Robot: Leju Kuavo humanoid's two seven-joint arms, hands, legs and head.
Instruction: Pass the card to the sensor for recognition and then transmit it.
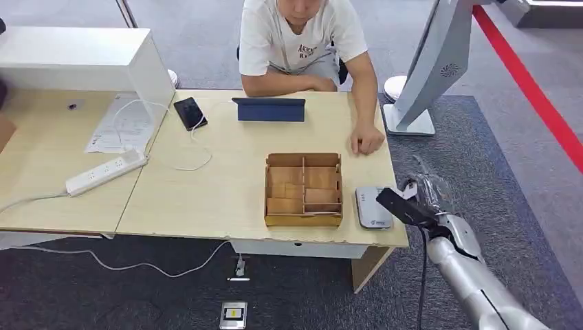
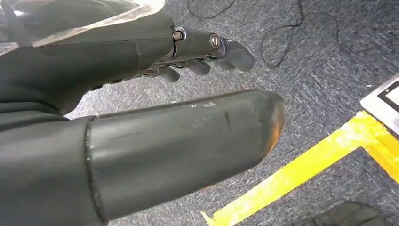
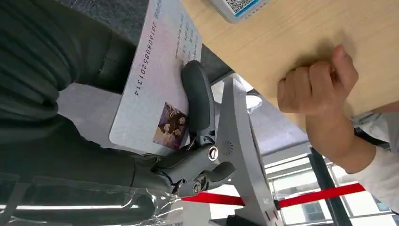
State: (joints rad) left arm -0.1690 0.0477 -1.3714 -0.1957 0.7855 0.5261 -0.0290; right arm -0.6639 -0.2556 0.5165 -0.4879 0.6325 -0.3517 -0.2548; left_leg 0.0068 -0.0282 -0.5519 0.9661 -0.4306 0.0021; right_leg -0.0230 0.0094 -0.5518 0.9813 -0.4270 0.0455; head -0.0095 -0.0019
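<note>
Your right hand [image 1: 421, 206] is clamped on the card [image 1: 401, 206], holding it just off the near right corner of the counter [image 1: 227, 185], beside the grey sensor [image 1: 372, 207] that lies flat at that corner. In the head view the card reads as a small pale piece at the hand, its tip close to the sensor's edge; you cannot tell from here whether it overlaps the sensor.

Your right wrist view gives you the grip: the card [image 3: 157, 84] is pale, with printed lines and a number along one side and a small photo near one corner, and a dark finger [image 3: 197, 101] lies across its face while the thumb side backs it from behind. A corner of the sensor [image 3: 235, 7] with its coded label sits on the wood beyond the card's end.

Your left hand [image 2: 155, 117] hangs over grey carpet and a yellow floor line [image 2: 301, 172]; its fingers [image 2: 221, 47] are loosely extended, apart from the thumb, with nothing in them.

A person [image 1: 302, 41] sits across the counter with a closed fist [image 1: 368, 141] resting on the top, near the far side of the sensor. A wooden compartment box [image 1: 303, 189] stands just beside the sensor. Farther back you have a blue tablet stand [image 1: 269, 108], a black phone [image 1: 190, 113] on a white cable, and a white power strip [image 1: 106, 172].
</note>
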